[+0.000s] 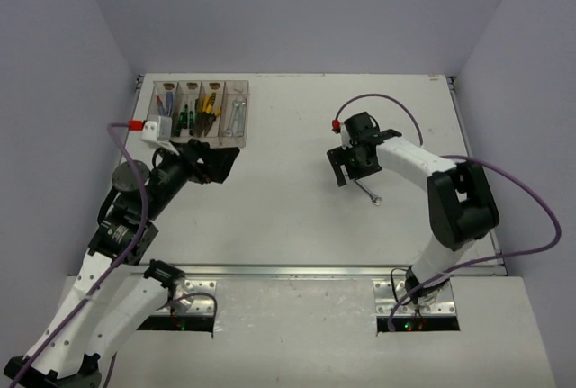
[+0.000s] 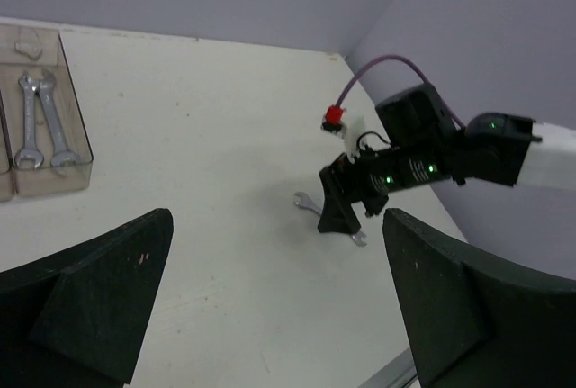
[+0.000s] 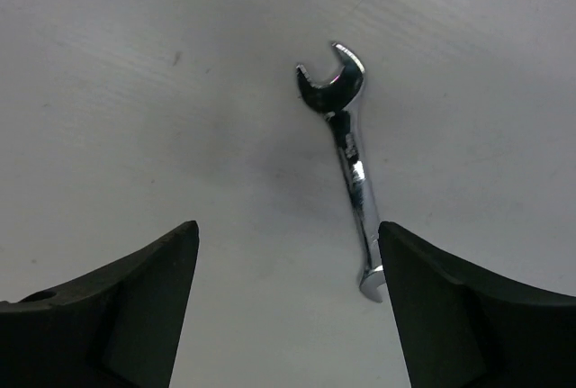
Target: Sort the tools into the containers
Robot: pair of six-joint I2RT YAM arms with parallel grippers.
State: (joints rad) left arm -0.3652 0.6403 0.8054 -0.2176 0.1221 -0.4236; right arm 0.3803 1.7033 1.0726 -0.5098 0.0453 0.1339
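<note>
- Overhead view: left fingers [image 1: 220, 161] spread wide and empty, just beside the containers [image 1: 241, 139]; right fingers [image 1: 339, 172] apart, near a loose wrench [image 1: 369, 193] lying diagonally on the desk [image 1: 288, 226].
- Left wrist view: nothing sits between the gaping fingers; two wrenches [image 2: 36, 122] lie lengthwise in the end bin [image 2: 76, 167].
- Right wrist view: fingers apart, touching nothing; the loose wrench lies flat between them, its long axis running away from the camera.

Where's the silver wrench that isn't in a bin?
Top view: the wrench lies on the table's right half, just below the right gripper, far from the bins.
</note>
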